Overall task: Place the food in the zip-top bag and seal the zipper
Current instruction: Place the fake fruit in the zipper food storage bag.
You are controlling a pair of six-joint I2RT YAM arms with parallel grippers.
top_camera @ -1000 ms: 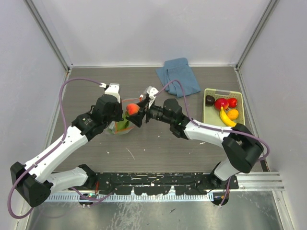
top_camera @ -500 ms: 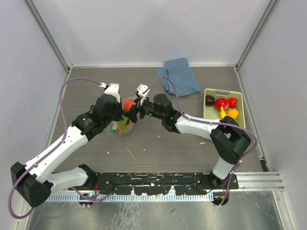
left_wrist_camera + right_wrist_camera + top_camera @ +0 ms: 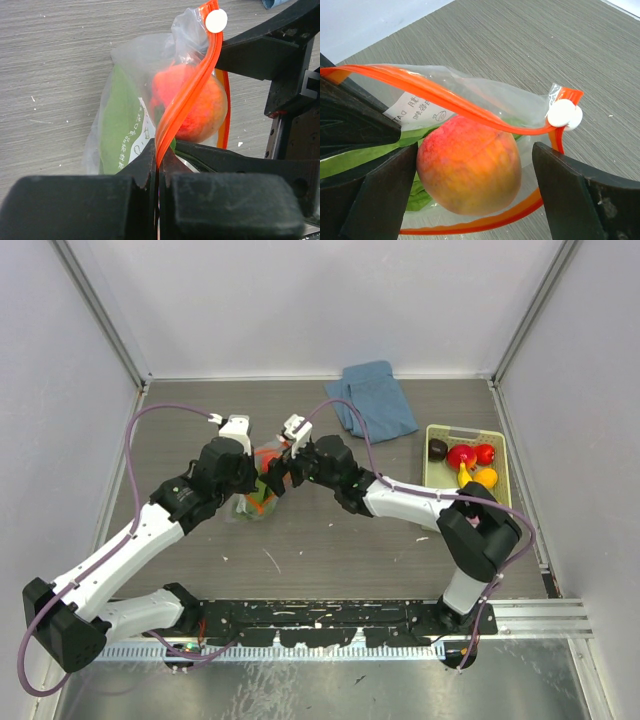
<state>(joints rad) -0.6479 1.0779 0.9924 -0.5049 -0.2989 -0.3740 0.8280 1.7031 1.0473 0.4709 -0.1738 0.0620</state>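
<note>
Grey woodgrain table (image 3: 330, 540), white walls (image 3: 320, 300), left tool (image 3: 157, 155) pinching zipper (image 3: 185, 100), right tool (image 3: 475, 170) spread

1. Our left arm (image 3: 130, 540) and right arm (image 3: 412, 506) wear white shells with black joints.
2. A purple cable (image 3: 165, 406) trails along each.
3. Our left gripper (image 3: 158, 150) and right gripper (image 3: 475, 150) are matte black.

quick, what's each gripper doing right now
left gripper: closed, pinching the orange-red zipper strip of the clear plastic bag
right gripper: open, fingers either side of the peach round fruit in the bag's mouth
</note>
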